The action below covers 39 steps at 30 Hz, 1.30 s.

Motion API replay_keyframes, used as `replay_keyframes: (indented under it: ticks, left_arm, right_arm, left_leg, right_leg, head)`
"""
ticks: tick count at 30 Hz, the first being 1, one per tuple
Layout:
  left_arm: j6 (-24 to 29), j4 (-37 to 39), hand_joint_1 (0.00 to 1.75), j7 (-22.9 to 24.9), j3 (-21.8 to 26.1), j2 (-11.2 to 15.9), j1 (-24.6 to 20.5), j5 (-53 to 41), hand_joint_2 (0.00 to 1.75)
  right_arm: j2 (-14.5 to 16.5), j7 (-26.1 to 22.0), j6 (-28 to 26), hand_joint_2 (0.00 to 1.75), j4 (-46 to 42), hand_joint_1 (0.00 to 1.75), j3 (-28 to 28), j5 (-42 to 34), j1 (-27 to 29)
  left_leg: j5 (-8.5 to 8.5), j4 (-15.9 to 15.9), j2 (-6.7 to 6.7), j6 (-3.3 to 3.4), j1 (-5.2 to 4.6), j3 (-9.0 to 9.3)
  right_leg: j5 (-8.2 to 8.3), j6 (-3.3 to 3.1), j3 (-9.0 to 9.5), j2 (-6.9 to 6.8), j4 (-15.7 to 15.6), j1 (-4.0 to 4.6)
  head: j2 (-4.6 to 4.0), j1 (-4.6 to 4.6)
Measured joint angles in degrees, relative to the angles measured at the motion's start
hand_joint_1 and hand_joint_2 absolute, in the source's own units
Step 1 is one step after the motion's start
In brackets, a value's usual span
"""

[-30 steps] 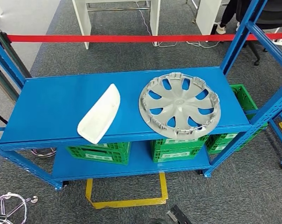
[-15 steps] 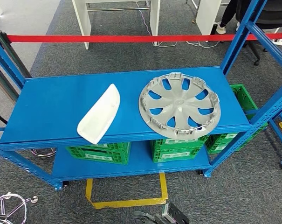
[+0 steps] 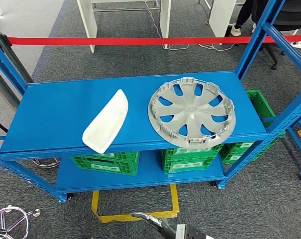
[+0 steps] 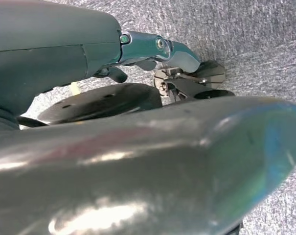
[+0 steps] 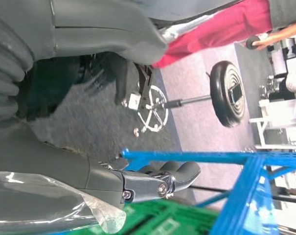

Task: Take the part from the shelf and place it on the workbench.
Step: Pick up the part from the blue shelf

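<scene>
Part unpicked: nearest us, at six o'clock, our right hand (image 3: 167, 227) holds nothing, fingers loosely apart; left hand (image 4: 165, 54) is empty too. Farther, the white part (image 3: 105, 122) lies at eleven on the shelf (image 3: 58, 112), hubcap (image 3: 192, 112) at one. Grasp, carry and placing remain.

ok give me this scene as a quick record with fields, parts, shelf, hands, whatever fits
top shelf: blue metal rack board carrying two parts
part one: white curved plastic cover, front left, its near end at the shelf's front edge
part two: round grey spoked wheel cover, right half, lying flat
lower shelf: green plastic crates
right hand: low in the head view, short of the shelf, touching neither part; fingers extended, holding nothing in the right wrist view
left hand: over grey carpet, fingers extended, holding nothing
barrier: red tape behind the rack
</scene>
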Motion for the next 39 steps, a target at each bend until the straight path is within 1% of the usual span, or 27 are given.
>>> replay_keyframes:
  ticks: [4, 6, 8, 12, 14, 16, 20, 32, 37, 39]
  left_arm:
    - [-1.2, 2.4, 0.00, -0.5, 0.0, -1.1, -0.5, 0.0, 0.00]
    - [-1.5, 3.5, 0.00, -0.7, 0.0, -1.6, -0.8, -0.1, 0.00]
    - [-1.6, 4.5, 0.00, -1.0, 0.0, -2.2, -1.0, -0.2, 0.00]
    - [-1.3, 6.4, 0.00, -1.7, 0.0, -3.1, -1.3, -0.6, 0.00]
    - [-0.9, 7.1, 0.00, -1.7, 0.0, -3.5, -1.4, -0.9, 0.00]
    - [-0.7, 7.8, 0.00, -1.8, 0.0, -3.8, -1.4, -1.1, 0.00]
    - [-0.6, 8.6, 0.00, -1.8, 0.0, -4.2, -1.4, -1.3, 0.00]
    - [-0.6, 9.6, 0.00, -1.6, 0.0, -4.6, -1.4, -1.4, 0.00]
    - [-0.8, 10.0, 0.00, -0.7, 0.0, -4.6, -1.5, -2.2, 0.00]
    - [-0.9, 10.1, 0.00, -0.5, 0.0, -4.6, -1.5, -2.5, 0.00]
  right_arm:
    - [0.0, -0.9, -2.1, 1.75, -1.9, 0.00, -0.8, 3.3, 0.4]
    - [0.0, -1.4, -4.2, 1.75, -2.7, 0.00, -1.2, 5.5, 0.6]
    - [0.0, -1.7, -7.7, 1.75, -3.8, 0.00, -1.5, 8.8, 0.9]
    - [0.0, -1.0, -17.0, 1.75, -5.9, 0.00, -2.2, 16.3, 1.5]
    - [0.0, -0.5, -20.4, 1.75, -6.3, 0.00, -2.4, 17.9, 1.8]
    - [0.0, -0.4, -22.2, 1.75, -6.5, 0.00, -2.5, 18.3, 2.0]
    - [-0.1, -0.5, -24.1, 1.75, -6.5, 0.00, -2.4, 18.3, 2.3]
    - [-0.3, -0.5, -24.8, 1.75, -6.8, 0.00, -2.3, 18.3, 2.7]
    - [-1.2, 0.3, -27.0, 1.75, -7.2, 0.00, -1.7, 16.9, 2.8]
    - [-1.7, 0.4, -28.6, 1.75, -7.3, 0.00, -1.5, 17.2, 2.9]
  left_leg:
    - [0.00, 0.0, 0.00, 0.00, 0.00, 0.00]
    - [0.00, 0.0, 0.00, 0.00, 0.00, 0.00]
    - [0.00, 0.0, 0.00, 0.00, 0.00, 0.00]
    - [0.00, 0.0, 0.00, 0.00, 0.00, 0.00]
    - [0.00, 0.0, 0.00, 0.00, 0.00, 0.00]
    - [0.00, 0.0, 0.00, 0.00, 0.00, -0.01]
    - [0.00, 0.0, 0.00, 0.00, 0.00, -0.01]
    - [0.00, 0.0, 0.00, 0.00, 0.00, -0.01]
    - [0.00, 0.0, 0.00, 0.00, -0.01, -0.01]
    - [0.00, 0.0, 0.00, 0.00, -0.01, -0.01]
  right_leg:
    - [0.00, 0.00, 0.00, 0.00, 0.0, 0.00]
    - [0.00, 0.00, -0.01, 0.00, 0.0, 0.00]
    - [0.00, 0.00, -0.01, -0.01, 0.0, 0.00]
    - [0.00, 0.00, 0.00, 0.00, 0.0, 0.00]
    - [0.00, 0.00, 0.00, 0.00, 0.0, 0.00]
    - [0.00, 0.00, 0.01, 0.00, 0.0, 0.00]
    - [0.00, 0.01, 0.00, 0.00, 0.0, 0.00]
    - [0.00, 0.01, 0.00, 0.00, 0.0, 0.00]
    - [0.00, 0.01, 0.00, 0.00, 0.0, 0.00]
    - [0.00, 0.01, 0.00, 0.00, 0.0, -0.01]
  head:
    - [0.00, 0.00]
    - [0.00, -0.01]
    - [0.00, 0.00]
    - [0.00, 0.01]
    - [0.00, 0.01]
    - [0.00, 0.01]
    - [0.00, 0.00]
    - [0.00, 0.01]
    - [0.00, 0.01]
    - [0.00, 0.00]
